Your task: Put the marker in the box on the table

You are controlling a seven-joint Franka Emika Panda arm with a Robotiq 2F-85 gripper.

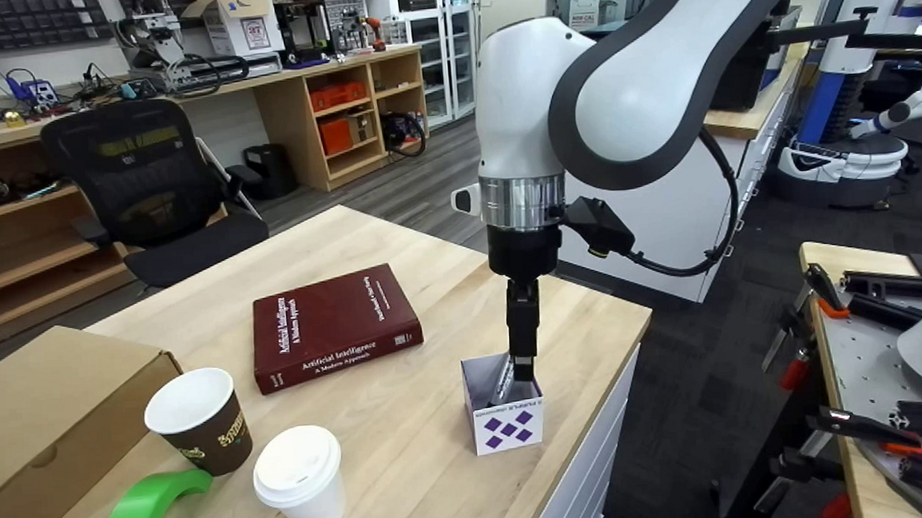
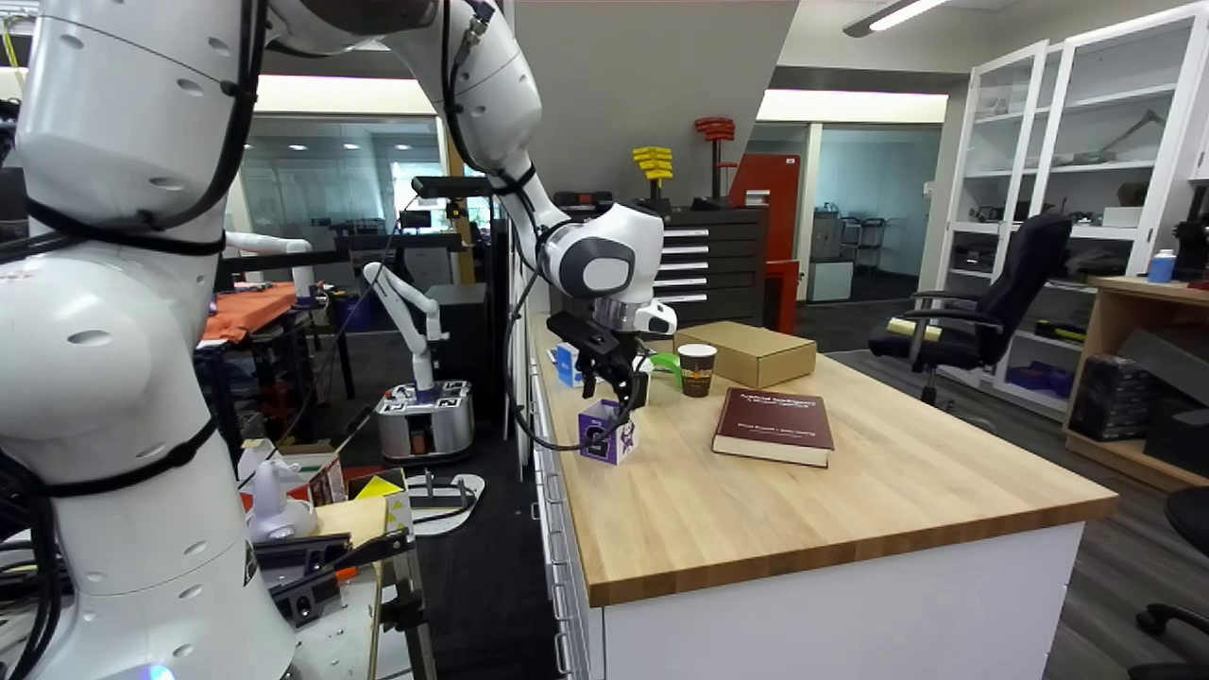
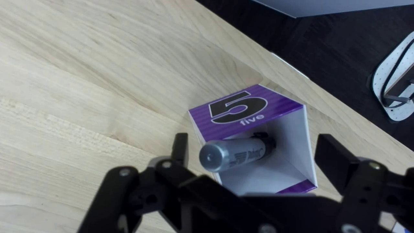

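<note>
The marker (image 3: 241, 154) is seen inside the box (image 3: 239, 111), at the centre of the wrist view: it is tilted, with its pale end raised toward the left rim and its dark end sunk lower, at the upper right of the interior. The pincer (image 3: 255, 155) is spread wide, its fingers (image 3: 330, 158) shown at either side of the box, and nothing is gripped. The task is judged to be all but done, with only a clean withdrawal left to be made.

The main risk is judged to lie in that withdrawal. In an exterior view the pincer is seen low over the box, right of centre; whether a wall is touched cannot be told. If the pincer is moved sideways before it is lifted, a rim could be caught, and the box, which looks light and thin-walled, could be dragged or toppled. The edge of the table (image 1: 410, 470) runs near the box, to its right in that frame, so by a push that way both could be sent to the floor (image 1: 678, 406). If the jaws are closed too soon, the marker's raised end could be pinched and pulled out.
</note>
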